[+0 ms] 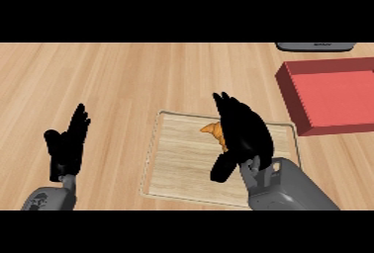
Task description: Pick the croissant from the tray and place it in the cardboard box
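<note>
1. Head view: the croissant is seen lying on the pale wooden tray, largely hidden by the right hand.
2. The right hand is held over the croissant with fingers extended and not clenched; contact cannot be made out.
3. The left hand is shown resting open, fingers up, at the left.
4. The red box is cut off at the right edge, well apart from the croissant.
5. A dark object at the top edge is only partly shown.
</note>
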